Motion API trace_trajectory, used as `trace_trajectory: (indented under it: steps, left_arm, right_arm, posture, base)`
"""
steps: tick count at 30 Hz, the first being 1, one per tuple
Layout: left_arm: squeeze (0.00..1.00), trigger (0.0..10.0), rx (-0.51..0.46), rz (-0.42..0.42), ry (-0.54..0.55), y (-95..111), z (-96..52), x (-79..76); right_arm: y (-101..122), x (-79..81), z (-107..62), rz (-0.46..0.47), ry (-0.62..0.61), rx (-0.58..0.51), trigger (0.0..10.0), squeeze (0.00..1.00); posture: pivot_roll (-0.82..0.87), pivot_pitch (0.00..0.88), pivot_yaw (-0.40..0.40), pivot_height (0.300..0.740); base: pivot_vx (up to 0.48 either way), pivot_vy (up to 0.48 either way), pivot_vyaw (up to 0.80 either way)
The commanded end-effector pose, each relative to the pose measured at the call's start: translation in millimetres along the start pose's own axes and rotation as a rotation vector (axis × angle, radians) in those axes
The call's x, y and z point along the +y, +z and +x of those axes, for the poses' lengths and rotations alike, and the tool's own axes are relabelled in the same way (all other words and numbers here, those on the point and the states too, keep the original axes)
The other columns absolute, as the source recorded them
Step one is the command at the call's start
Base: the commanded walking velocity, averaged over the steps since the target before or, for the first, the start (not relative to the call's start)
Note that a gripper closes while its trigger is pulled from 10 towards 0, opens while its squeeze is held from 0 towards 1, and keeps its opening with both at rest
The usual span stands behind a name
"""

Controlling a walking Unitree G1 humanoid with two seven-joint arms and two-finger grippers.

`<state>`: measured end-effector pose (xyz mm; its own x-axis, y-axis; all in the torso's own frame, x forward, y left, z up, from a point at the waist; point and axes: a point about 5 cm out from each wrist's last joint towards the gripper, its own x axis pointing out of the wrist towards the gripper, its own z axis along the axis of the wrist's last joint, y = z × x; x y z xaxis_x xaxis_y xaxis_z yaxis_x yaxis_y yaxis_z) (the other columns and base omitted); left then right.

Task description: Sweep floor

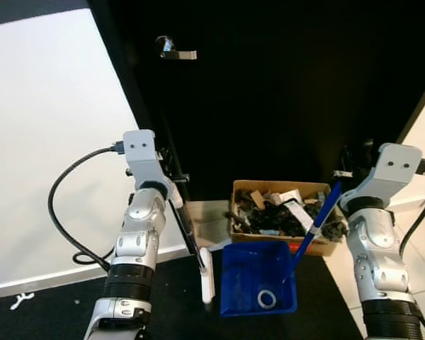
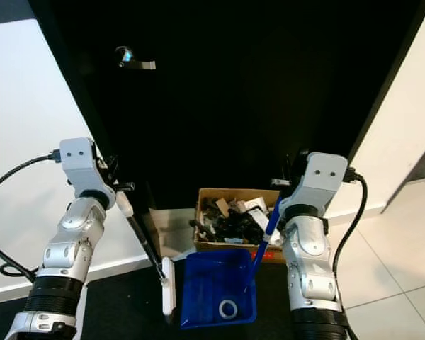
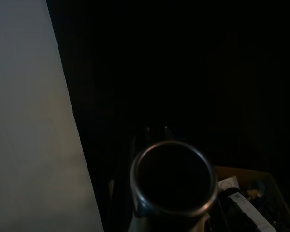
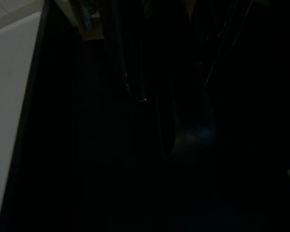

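Note:
My left gripper [image 1: 174, 177] is raised in front of the black door and is shut on the black handle of a broom [image 1: 185, 230]. The broom's white head [image 1: 207, 278] hangs down to the dark floor, just left of the dustpan. The handle's round end [image 3: 174, 179] fills the near part of the left wrist view. My right gripper [image 1: 344, 173] is shut on the top of the blue dustpan handle [image 1: 317, 221]. The blue dustpan [image 1: 258, 278] rests low in front of me with a white ring [image 1: 267, 299] in it. The right wrist view is too dark to read.
A cardboard box [image 1: 244, 190] of dark scraps and paper stands behind the dustpan, against the black door [image 1: 283, 85] with its metal handle [image 1: 176, 49]. A white wall [image 1: 49, 142] is to the left, pale tiles [image 1: 421, 234] to the right. A small white scrap [image 1: 20, 301] lies on the dark floor.

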<state>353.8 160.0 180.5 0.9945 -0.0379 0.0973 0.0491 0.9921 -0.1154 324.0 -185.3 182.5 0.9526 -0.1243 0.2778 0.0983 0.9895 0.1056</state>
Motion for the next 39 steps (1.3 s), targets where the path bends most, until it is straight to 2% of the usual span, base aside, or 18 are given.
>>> trace_trajectory:
  steps: [1,9,20,25,28,35,39]
  left_arm:
    - [0.0,10.0,-0.007,0.038,0.008,6,2.4,6.9]
    - [0.0,10.0,0.002,0.037,0.016,6,1.4,9.4]
    - [0.0,10.0,0.02,0.051,0.022,3,2.9,13.5]
    - [0.0,10.0,0.023,0.052,0.018,3,3.4,13.0]
    - [0.0,10.0,0.03,0.056,0.01,1,3.2,12.0]
    - [0.0,10.0,0.034,0.063,0.006,1,3.3,12.7]
    - [0.0,10.0,0.035,0.067,0.007,2,3.1,13.9]
  right_arm:
    - [3,6.0,1.0,0.009,0.009,-0.031,10.0,0.0]
    - [5,4.6,2.5,0.01,0.002,-0.046,10.0,0.0]
    - [54,-12.0,7.1,-0.021,0.037,-0.169,10.0,0.0]
    - [64,-14.4,7.3,-0.017,0.047,-0.191,10.0,0.0]
    - [86,-19.0,10.2,0.002,0.048,-0.25,10.0,0.0]
    - [118,-30.1,16.1,0.049,0.014,-0.336,10.0,0.0]
    - [127,-40.5,21.4,0.003,-0.032,-0.381,10.0,0.0]
  posture:
    - [-0.14,0.1,0.148,0.74]
    - [-0.12,0.091,0.147,0.74]
    - [-0.13,0.095,0.157,0.74]
    - [-0.13,0.099,0.161,0.74]
    - [-0.13,0.102,0.166,0.74]
    - [-0.12,0.105,0.167,0.74]
    - [-0.11,0.108,0.169,0.74]
  base:
    - [0.0,0.0,0.0]
    - [0.0,0.0,0.0]
    - [0.0,0.0,0.0]
    - [0.0,0.0,0.0]
    - [0.0,0.0,0.0]
    - [0.0,0.0,0.0]
    - [0.0,0.0,0.0]
